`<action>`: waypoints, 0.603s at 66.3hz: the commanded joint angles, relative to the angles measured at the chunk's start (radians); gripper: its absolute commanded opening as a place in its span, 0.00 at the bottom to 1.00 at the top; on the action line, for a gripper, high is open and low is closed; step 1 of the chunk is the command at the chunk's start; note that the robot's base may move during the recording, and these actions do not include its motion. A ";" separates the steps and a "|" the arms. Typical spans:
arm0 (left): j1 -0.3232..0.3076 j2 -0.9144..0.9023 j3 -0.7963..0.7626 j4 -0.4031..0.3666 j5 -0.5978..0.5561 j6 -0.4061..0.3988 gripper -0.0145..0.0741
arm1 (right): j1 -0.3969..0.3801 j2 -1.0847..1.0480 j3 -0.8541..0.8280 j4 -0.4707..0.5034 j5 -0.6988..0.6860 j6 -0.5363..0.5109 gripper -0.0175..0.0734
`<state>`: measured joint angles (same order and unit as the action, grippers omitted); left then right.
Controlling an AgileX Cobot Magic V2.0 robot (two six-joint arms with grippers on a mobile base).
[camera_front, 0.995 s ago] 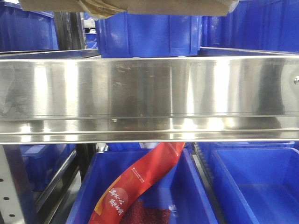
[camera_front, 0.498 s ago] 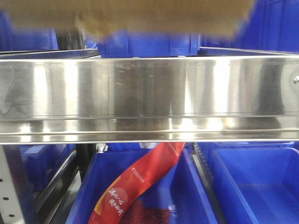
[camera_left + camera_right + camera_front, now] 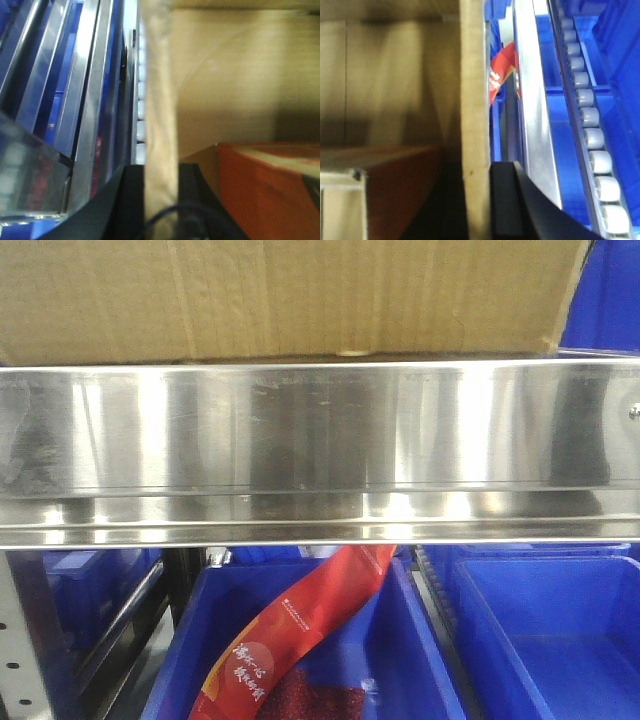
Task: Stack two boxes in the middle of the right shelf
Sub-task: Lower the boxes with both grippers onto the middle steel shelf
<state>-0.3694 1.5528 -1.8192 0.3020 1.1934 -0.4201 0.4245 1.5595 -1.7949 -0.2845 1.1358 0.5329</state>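
Front view's bright and sharp, glare streaks on the shelf (image 3: 320, 440) rim; both wrist views blurry, with dim shadowy corners.

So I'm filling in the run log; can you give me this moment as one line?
box: at shelf rim, behind it | left tool: shut on box wall | right tool: shut on box wall | bin below

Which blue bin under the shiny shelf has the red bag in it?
The left blue bin, in the middle of the front view. A red bag with gold writing leans slantwise in it. The right blue bin shows only bare blue plastic inside.
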 commanded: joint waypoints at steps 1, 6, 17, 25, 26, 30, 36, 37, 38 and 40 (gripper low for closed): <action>0.008 0.001 -0.009 0.015 -0.045 0.017 0.13 | -0.005 0.015 -0.010 -0.022 -0.062 0.009 0.25; 0.008 0.001 -0.009 0.018 -0.069 0.017 0.29 | -0.005 0.022 -0.010 -0.022 -0.073 0.009 0.44; 0.008 0.001 -0.009 0.023 -0.105 0.017 0.66 | -0.005 0.022 -0.010 -0.052 -0.075 0.009 0.69; 0.008 0.001 -0.009 0.023 -0.128 0.017 0.73 | -0.005 0.018 -0.010 -0.086 -0.073 0.009 0.73; 0.008 0.001 -0.010 0.023 -0.130 0.017 0.73 | -0.005 0.015 -0.010 -0.086 -0.073 0.009 0.73; 0.008 -0.004 -0.014 0.023 -0.137 0.017 0.71 | -0.005 0.003 -0.010 -0.086 -0.075 0.009 0.73; 0.008 -0.014 -0.029 0.021 -0.128 0.017 0.65 | -0.005 -0.021 -0.010 -0.086 -0.084 0.009 0.73; 0.008 -0.016 -0.032 0.021 -0.126 0.017 0.63 | -0.005 -0.025 -0.010 -0.086 -0.087 0.009 0.73; 0.008 -0.020 -0.034 0.021 -0.123 0.017 0.61 | -0.005 -0.029 -0.010 -0.086 -0.087 0.009 0.73; 0.008 -0.026 -0.039 0.021 -0.118 0.017 0.56 | -0.005 -0.039 -0.010 -0.086 -0.087 0.009 0.73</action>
<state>-0.3670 1.5564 -1.8350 0.3173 1.0798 -0.4069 0.4221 1.5605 -1.8011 -0.3462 1.0686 0.5414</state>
